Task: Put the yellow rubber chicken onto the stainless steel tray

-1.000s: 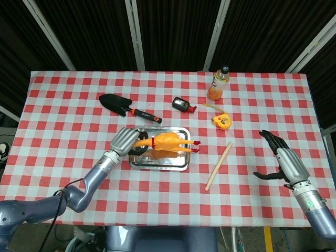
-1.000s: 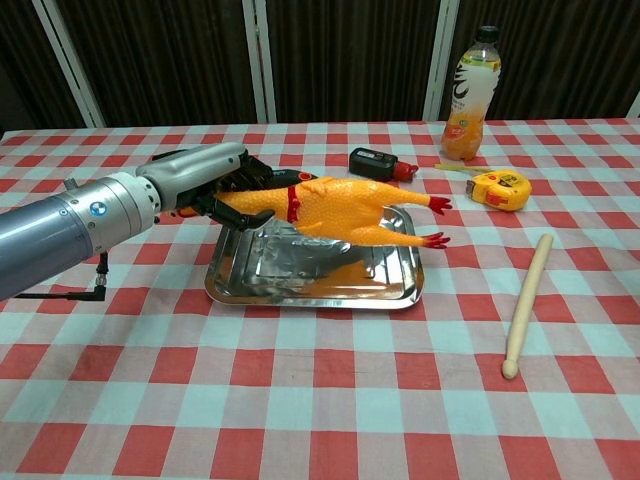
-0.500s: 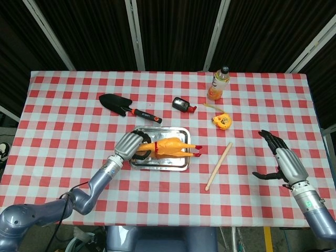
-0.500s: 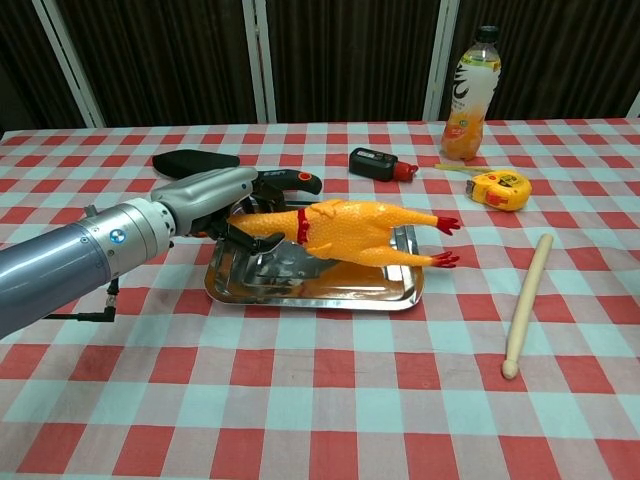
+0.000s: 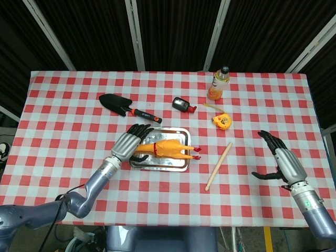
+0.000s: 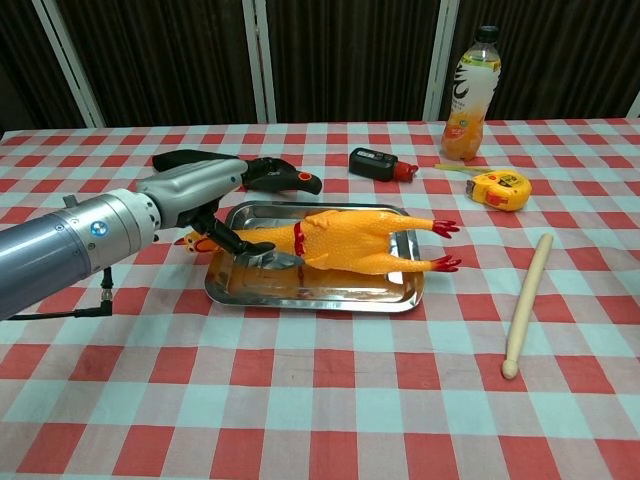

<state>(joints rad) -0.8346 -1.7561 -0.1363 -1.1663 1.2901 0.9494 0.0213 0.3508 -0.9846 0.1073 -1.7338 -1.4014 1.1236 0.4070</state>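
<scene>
The yellow rubber chicken [image 6: 340, 240] lies lengthwise in the stainless steel tray [image 6: 300, 291] (red feet past its right rim); the left hand [image 6: 205, 195], fingers spread, is released beside its head; the right hand [image 5: 278, 160] hangs open, empty

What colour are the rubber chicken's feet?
Red, on the yellow rubber chicken; its feet show best in the chest view.

You get bright, even overhead light; both views are sharp, shadows soft, with mild glare on the steel tray [image 6: 300, 292].
</scene>
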